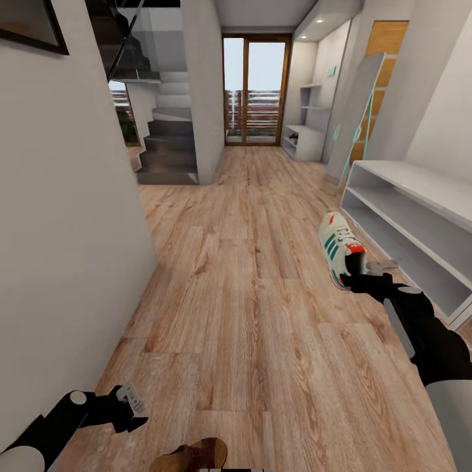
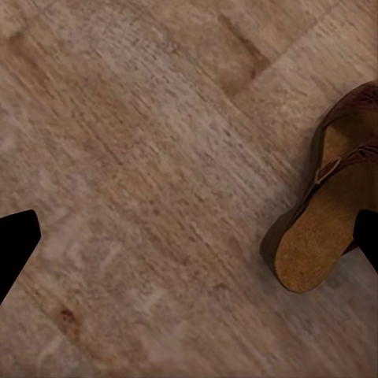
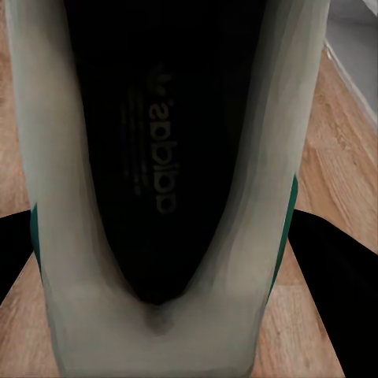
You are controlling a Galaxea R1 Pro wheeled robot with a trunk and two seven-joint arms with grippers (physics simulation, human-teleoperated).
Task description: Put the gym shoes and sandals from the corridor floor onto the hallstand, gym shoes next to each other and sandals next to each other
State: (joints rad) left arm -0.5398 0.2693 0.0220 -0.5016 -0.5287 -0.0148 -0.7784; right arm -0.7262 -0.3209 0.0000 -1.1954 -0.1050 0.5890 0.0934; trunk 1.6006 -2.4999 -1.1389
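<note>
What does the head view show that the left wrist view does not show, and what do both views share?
Head view alone: the right claw shut on a white lace-up sneaker with green stripes, held beside the light-grey open shoe rack, plus stairs and a glass door.
Left wrist view alone: the tan insole and strap detail of the brown leather sandal.
Shared: that sandal and the light brown wood-plank floor.

The head camera looks forward and down the corridor floor (image 1: 249, 314) from above. The left wrist camera faces straight down at the planks and a sandal (image 2: 331, 205), close. The right wrist camera sits nearest, looking into a shoe (image 3: 157, 189) also seen from the head.
</note>
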